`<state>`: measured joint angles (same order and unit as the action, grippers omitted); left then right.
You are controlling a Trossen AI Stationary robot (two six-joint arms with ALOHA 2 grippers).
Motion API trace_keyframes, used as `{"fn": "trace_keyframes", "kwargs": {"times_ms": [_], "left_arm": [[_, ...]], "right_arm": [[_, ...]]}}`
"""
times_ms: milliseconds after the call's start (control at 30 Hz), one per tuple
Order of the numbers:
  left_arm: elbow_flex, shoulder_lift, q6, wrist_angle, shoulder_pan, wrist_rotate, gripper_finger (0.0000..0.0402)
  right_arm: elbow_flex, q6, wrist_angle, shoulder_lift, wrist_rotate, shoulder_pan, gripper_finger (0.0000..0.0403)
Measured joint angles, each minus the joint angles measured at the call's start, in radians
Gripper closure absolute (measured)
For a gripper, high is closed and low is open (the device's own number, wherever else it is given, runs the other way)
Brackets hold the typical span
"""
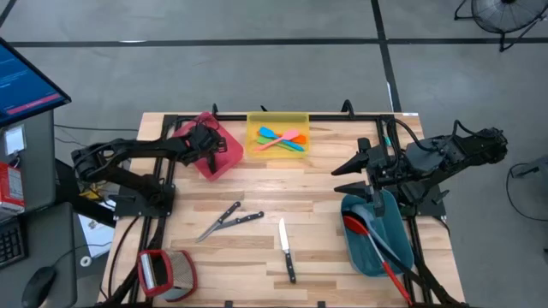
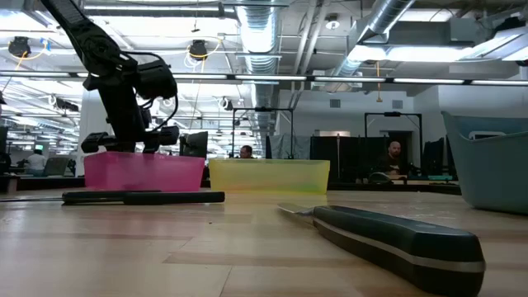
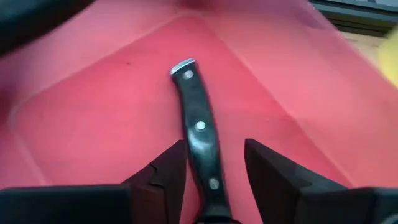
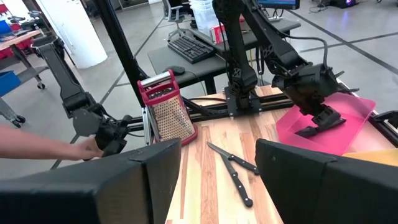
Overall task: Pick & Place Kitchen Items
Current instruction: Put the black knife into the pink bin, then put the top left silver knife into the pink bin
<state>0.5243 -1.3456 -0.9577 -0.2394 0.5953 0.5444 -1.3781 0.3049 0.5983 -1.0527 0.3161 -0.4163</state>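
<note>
Knives were the job at this moment. One black-handled knife (image 3: 199, 134) lay inside the pink bin (image 1: 224, 156), and the left gripper (image 3: 214, 168) hung right over it, down in the bin. Its two dark fingers stood a little apart, one on each side of the handle, and did not seem to squeeze it (so I think the knife had just been let go, or was about to be). The knife's long way ran straight out from between the fingers, away from the wrist.

Three more knives waited on the wooden table (image 1: 325, 214): a crossed pair (image 1: 228, 220) near the middle and a single knife (image 1: 286, 249) beside them, pointing toward the bins. The pair looked closer to the left arm.

The right gripper (image 1: 353, 164) waited half open above the table, near the teal bin (image 1: 358, 248).
</note>
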Motion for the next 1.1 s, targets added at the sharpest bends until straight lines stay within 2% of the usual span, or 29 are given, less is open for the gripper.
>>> {"fn": "trace_keyframes", "kwargs": {"times_ms": [133,300,467,633,733,900,1100], "left_arm": [[0.0,0.074,0.15,0.036,0.0,-0.087,0.0225],[0.0,0.275,0.341,0.053,-0.05,-0.288,0.0195],[0.0,0.516,0.433,0.056,-0.194,-0.414,0.0197],[0.0,0.659,0.43,0.055,-0.406,-0.422,0.0213],[0.0,0.662,0.403,0.039,-0.54,-0.391,0.0219],[0.0,0.557,0.393,-0.003,-0.728,-0.342,0.0224],[0.0,0.358,0.34,-0.034,-0.847,-0.253,0.0227]], "right_arm": [[0.0,0.003,0.0,0.0,0.0,0.0,0.0201],[0.0,0.002,0.0,0.0,0.0,0.0,0.0201],[0.0,0.002,0.0,0.0,0.0,0.0,0.0201],[0.0,0.001,0.0,0.0,0.0,0.0,0.0201],[0.0,-0.001,0.0,0.0,0.0,0.0,0.0201],[0.0,0.0,0.0,0.0,0.0,0.0,0.0201],[0.0,0.0,0.0,0.0,0.0,0.0,0.0201]]}}
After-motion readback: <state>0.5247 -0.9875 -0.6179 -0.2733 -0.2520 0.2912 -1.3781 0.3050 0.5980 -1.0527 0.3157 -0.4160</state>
